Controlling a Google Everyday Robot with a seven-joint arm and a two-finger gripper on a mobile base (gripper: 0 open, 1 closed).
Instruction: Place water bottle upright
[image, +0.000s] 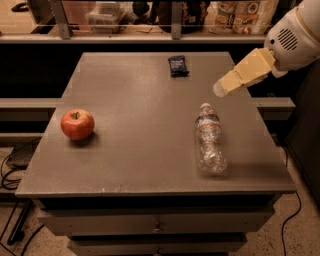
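Water bottle (209, 145) lies flat by right table (130, 165) edge; pincer (219, 89) near its cap, grip state unclear

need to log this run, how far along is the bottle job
Done: nothing yet; the water bottle lies on its side on the table, cap pointing to the far edge. In hand: the gripper hovers above the table, just beyond and to the right of the cap, not touching it. Left: grasp the water bottle and stand it upright.
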